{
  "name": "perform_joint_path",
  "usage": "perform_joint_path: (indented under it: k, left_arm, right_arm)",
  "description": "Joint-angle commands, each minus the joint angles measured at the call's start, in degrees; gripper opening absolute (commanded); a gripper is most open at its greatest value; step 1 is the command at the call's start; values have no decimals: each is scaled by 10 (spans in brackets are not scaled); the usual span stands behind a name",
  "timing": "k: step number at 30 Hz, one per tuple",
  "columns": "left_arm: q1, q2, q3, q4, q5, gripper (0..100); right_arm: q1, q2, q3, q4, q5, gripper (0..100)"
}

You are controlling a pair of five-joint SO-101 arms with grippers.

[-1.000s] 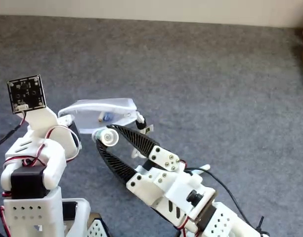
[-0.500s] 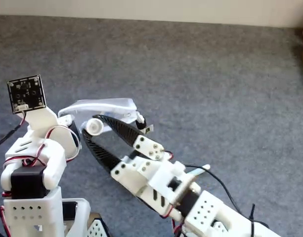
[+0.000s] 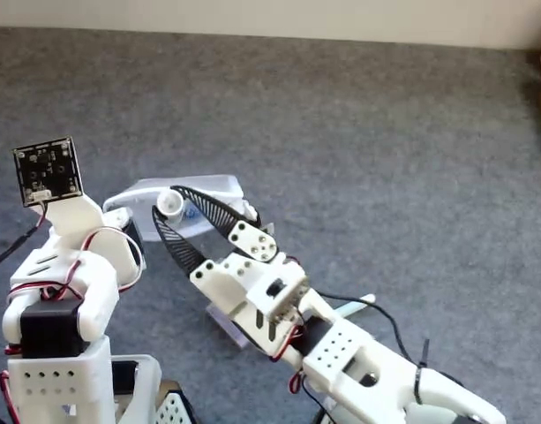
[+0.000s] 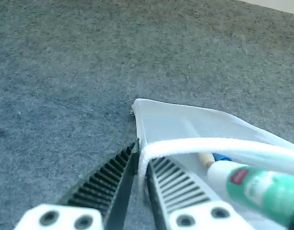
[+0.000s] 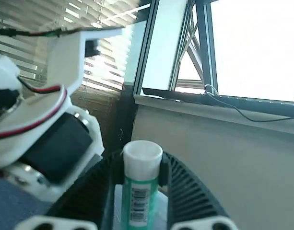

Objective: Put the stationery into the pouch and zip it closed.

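Grey, carpet-like tabletop (image 3: 385, 132), pale wall (image 3: 252, 18) along the far edge. Right gripper (image 3: 167, 203) clamped on green glue stick (image 3: 169, 202), shifted farther and left since a second ago, now over translucent pouch (image 3: 224, 189) left of centre. Left gripper (image 4: 141, 158) pinched on pouch rim. Left wrist view: blue item (image 4: 221, 157) inside. Right wrist view: window (image 5: 252, 48), blinds (image 5: 36, 38).

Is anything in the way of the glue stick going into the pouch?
Nothing visible is. The right hand grips the glue stick right at the mouth of the pouch. The left hand pinches the rim and holds that mouth open.
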Motion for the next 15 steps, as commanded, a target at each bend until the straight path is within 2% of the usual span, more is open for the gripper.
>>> perform_joint_path:
  k: [1,7,15]
  left_arm:
    - [8,5,-2,-18,-5,7]
    - [8,5,-1,-18,-5,7]
    - [8,5,-1,-17,-5,7]
  right_arm:
    - [-3,30,-44,-32,-11,5]
    - [-15,63,-43,-34,-111,5]
    - [-16,68,-40,-33,-112,23]
